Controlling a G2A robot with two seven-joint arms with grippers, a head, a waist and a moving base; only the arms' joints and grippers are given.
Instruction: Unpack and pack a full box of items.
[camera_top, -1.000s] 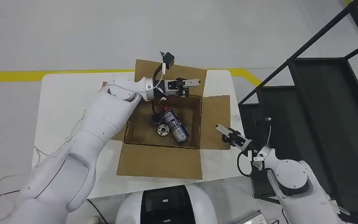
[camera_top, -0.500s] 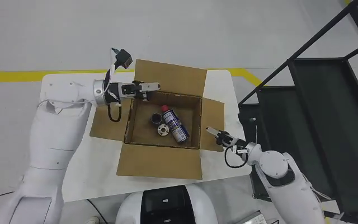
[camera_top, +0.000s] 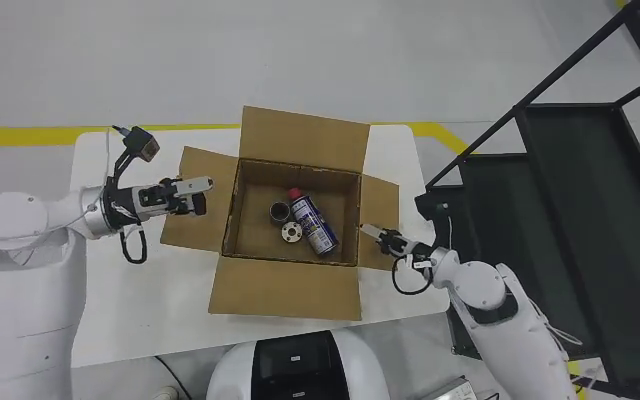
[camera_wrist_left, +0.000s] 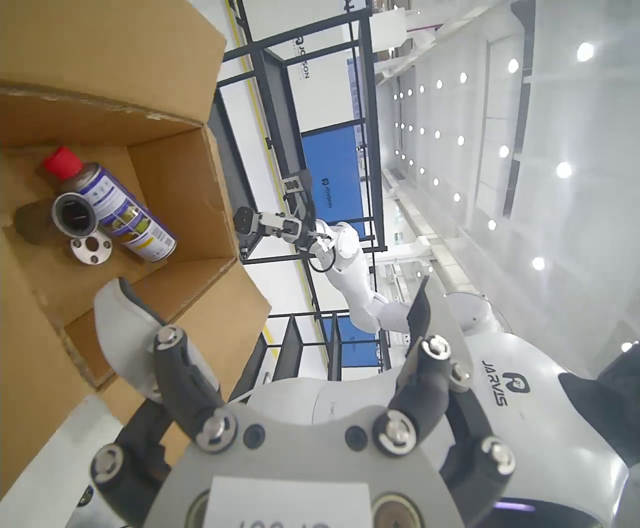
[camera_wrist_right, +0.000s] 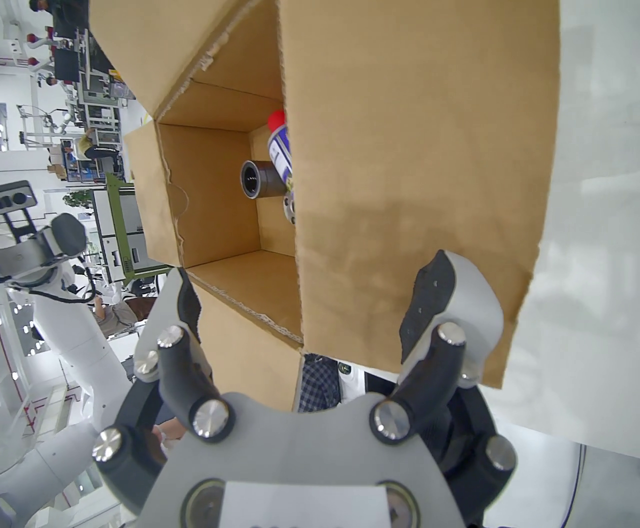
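Moved since the earlier frames: the left gripper (camera_top: 197, 188) has left the box's far flap and is now hanging at centre-left of the top view, over the outer part of the left flap. The right gripper (camera_top: 372, 232) has come down at the right flap, right of centre. Left gripper (camera_wrist_left: 272, 325): fingers are standing wide apart and holding nothing. Right gripper (camera_wrist_right: 310, 295): fingers are likewise spread and holding nothing, with the edge of the right flap lying just before them; whether they are touching the cardboard cannot be told. Item, cardboard box (camera_top: 285, 290): it is sitting open in the middle of the white table (camera_top: 120, 300), all four flaps folded outward. Contents: a blue spray can (camera_top: 312, 224) with a red cap is lying on its side on the box floor, slanting from upper left to lower right in the top view, also showing in the left wrist view (camera_wrist_left: 115, 207) and the right wrist view (camera_wrist_right: 278, 145). A dark metal sleeve (camera_top: 279, 211) is lying just left of the can's cap end, its open bore facing the wrist cameras (camera_wrist_left: 75, 215) (camera_wrist_right: 257, 179). A small metal flange (camera_top: 291, 233) with holes is lying flat just below the sleeve and beside the can (camera_wrist_left: 91, 248). Surroundings: a black rack (camera_top: 540, 170) is standing at the right of the frame, and a yellow floor line (camera_top: 60, 133) is running behind the table.
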